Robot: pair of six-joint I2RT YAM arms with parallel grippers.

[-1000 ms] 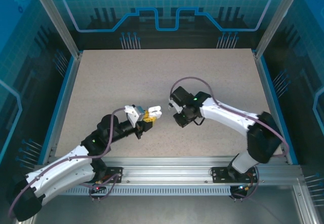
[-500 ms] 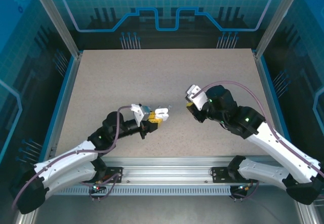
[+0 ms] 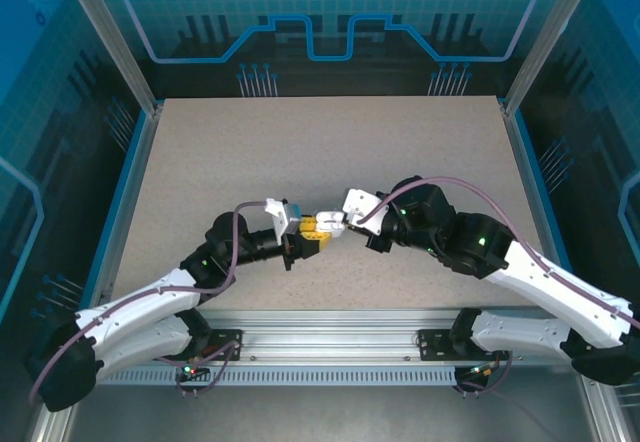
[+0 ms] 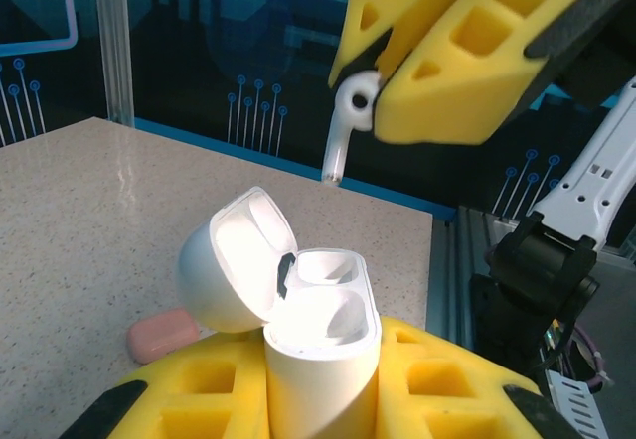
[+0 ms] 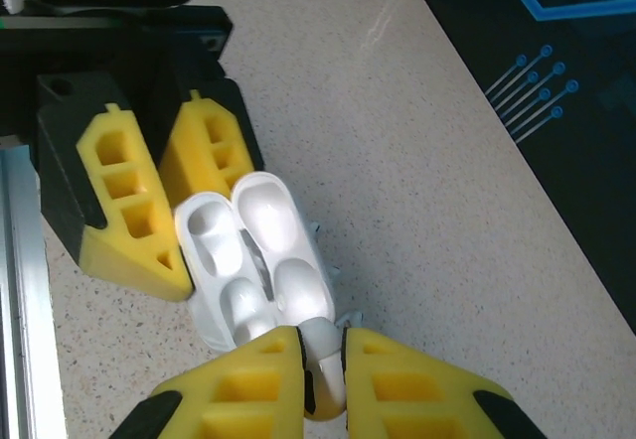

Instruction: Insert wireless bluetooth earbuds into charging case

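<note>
Left gripper clamped on the open white charging case, lower centre. Right gripper pinching a white earbud, upper centre, stem down.

Case: we see it lower centre, in the left gripper.
Earbud: above it, apart.
Small pink object: on the table, lower left.
</note>
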